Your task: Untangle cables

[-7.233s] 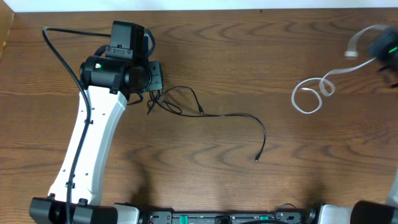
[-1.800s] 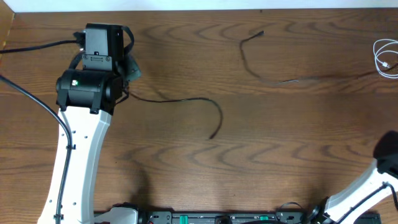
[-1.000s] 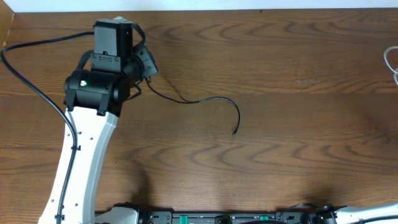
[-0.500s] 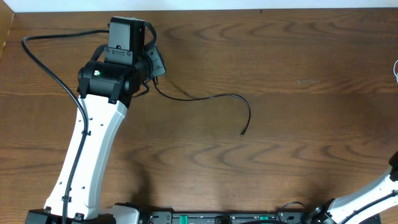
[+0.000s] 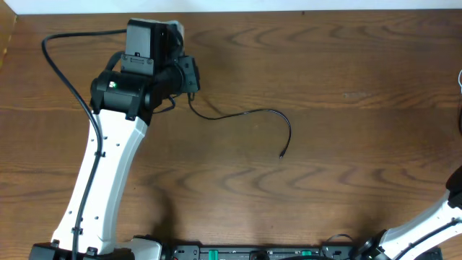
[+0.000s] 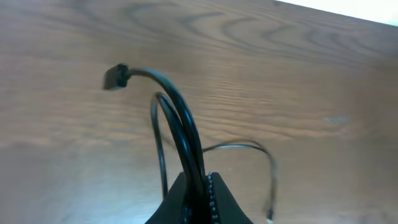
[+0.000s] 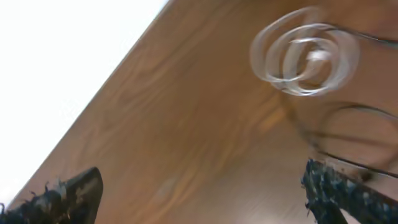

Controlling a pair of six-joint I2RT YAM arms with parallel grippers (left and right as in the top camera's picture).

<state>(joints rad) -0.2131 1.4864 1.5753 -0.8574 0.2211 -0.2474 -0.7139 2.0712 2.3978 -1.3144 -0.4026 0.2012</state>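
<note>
**Black cable (image 5: pixel 238 113) pinched at ten o'clock, white cable (image 7: pixel 305 57) out at three**

You have the left end effector (image 6: pixel 200 184) clamped hard on the black cable, jaws meeting on a doubled strand. Two runs of cord rise from the pinch side by side. Gripping at a fold rather than at an end looks deliberate to me: it lifts the bend off the table (image 5: pixel 346 58) and leaves both tails free to fall away from each other.

In the left wrist view, one tail arches up toward eleven o'clock and ends in a small blocky plug (image 6: pixel 115 76). The other curls down toward four o'clock onto the wood. From overhead, that long tail leaves the grip toward four o'clock, bows into a smooth hook and stops near the table's middle, crossing nothing.

The cord is thin, round and matte, limp enough to hold a soft curve. The table is smooth brown wood grain.

Your right end effector (image 7: pixel 199 179) is wide open and empty, its fingers (image 7: pixel 65 194) standing at either edge of the wrist view with nothing between them. Beyond them, blurred, the white cable lies wound in a flat coil of several turns at one o'clock. The other black cable (image 7: pixel 348 134) lies in loose loops just beside it at four o'clock. You cannot tell whether those two touch.

Overhead shows only a sliver of white at the three o'clock edge, well apart from the held cord. That spacing suggests the sorting is mostly done.
</note>
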